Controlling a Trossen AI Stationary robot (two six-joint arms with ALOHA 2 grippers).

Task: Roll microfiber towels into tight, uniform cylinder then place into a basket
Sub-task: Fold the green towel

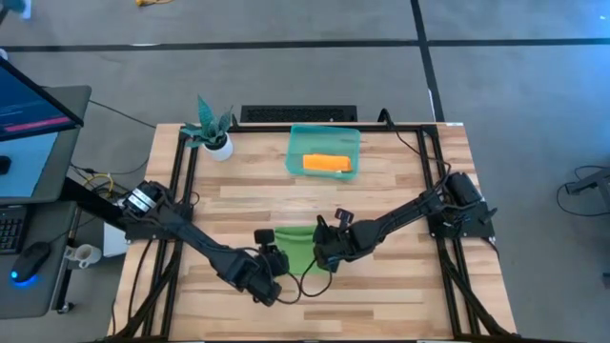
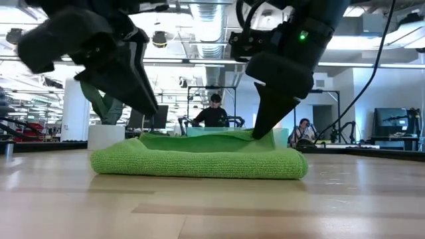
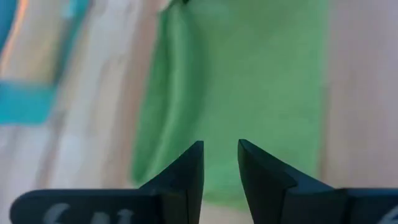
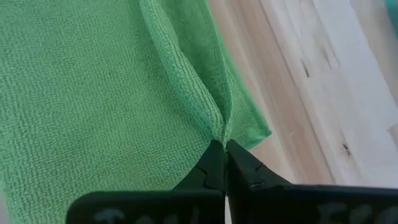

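The green towel (image 1: 295, 246) lies folded flat on the table near its front edge, also seen in the low view as the green towel (image 2: 199, 162). My right gripper (image 4: 224, 149) is shut on a raised fold at the towel's right side. My left gripper (image 3: 221, 146) stands open over the towel's left part, with no cloth between its fingers; whether it touches the towel does not show. The orange towel (image 1: 326, 164) lies as a short roll inside the teal basket (image 1: 295, 143) at the table's far middle. My right gripper pinches a raised fold of the green towel (image 4: 214, 127) between its two fingertips, close to the towel's right edge. The fingers slant down from the table's right side. The cloth rises in a narrow ridge to the fingers, and the rest of the towel lies on the table.
A plant in a white pot (image 1: 213, 131) stands at the far left corner. A monitor and keyboard (image 1: 24, 133) sit beside the table on the left. Bare wood lies in front of the towel (image 2: 212, 206). People sit in the room behind (image 2: 214, 114).
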